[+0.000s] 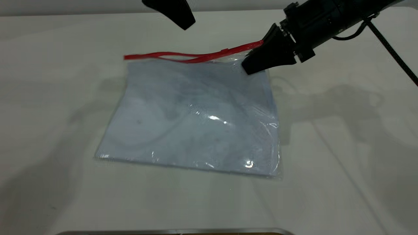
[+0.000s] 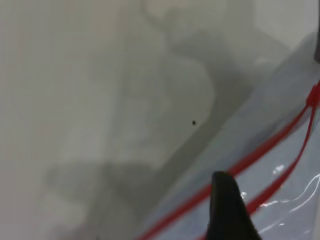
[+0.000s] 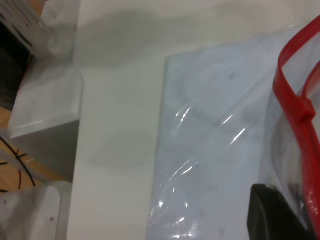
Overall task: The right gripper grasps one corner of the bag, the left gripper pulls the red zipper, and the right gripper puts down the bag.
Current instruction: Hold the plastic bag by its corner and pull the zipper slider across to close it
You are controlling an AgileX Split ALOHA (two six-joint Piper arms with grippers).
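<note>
The bag point(image 1: 196, 117) is held up at its far side over the white table, a clear pouch with pale paper inside. The red zipper point(image 1: 183, 57) runs along its far edge, its two strips parted from the left end up to the small slider point(image 1: 224, 51). My right gripper point(image 1: 255, 55) is shut on the bag's far right corner, at the zipper's end, and holds that corner raised. In the right wrist view the bag point(image 3: 215, 140) and zipper point(image 3: 295, 105) lie beside its finger point(image 3: 272, 215). My left gripper point(image 1: 184, 23) hovers above the zipper, apart from it; the left wrist view shows the zipper point(image 2: 260, 155) beneath.
The white table point(image 1: 343, 147) extends on all sides of the bag. A metal edge point(image 1: 176, 231) runs along the near side. In the right wrist view the table's edge point(image 3: 77, 150) drops off to grey equipment point(image 3: 45, 110) and cables beyond.
</note>
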